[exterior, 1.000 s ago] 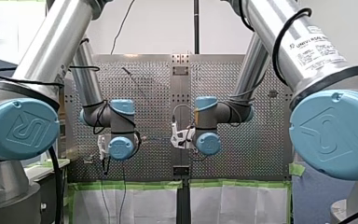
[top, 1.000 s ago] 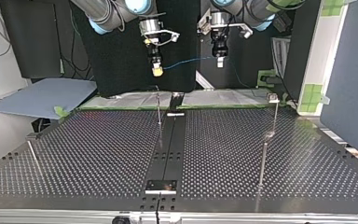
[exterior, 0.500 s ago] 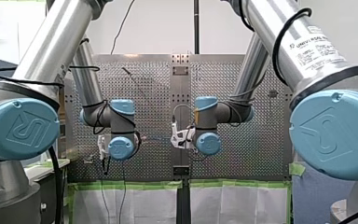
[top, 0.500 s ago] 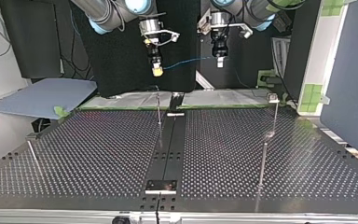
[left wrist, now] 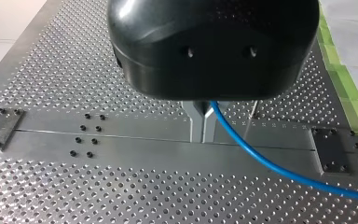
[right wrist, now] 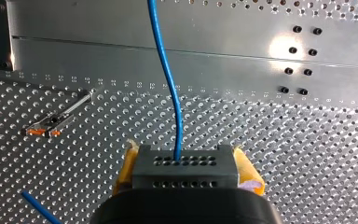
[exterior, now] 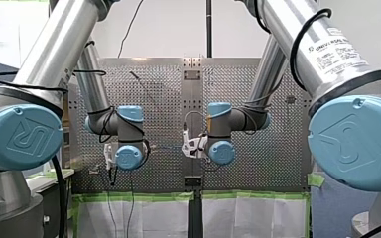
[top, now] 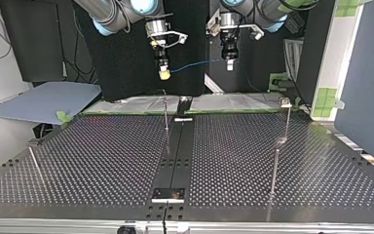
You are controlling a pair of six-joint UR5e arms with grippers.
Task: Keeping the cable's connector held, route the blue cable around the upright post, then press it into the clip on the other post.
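Thin blue cable [left wrist: 261, 161], smooth, glossy, gently curved

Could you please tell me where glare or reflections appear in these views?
Right wrist view: a bright glare spot on the metal rail, beside the blue cable. Top view: the glossy perforated table faintly mirrors the upright posts. Left wrist view: soft highlights on my left gripper's black housing.

"UNIVERSAL ROBOTS" label [exterior: 338, 49] on my right arm [exterior: 290, 34]; UR logo on joint caps [exterior: 22, 136].
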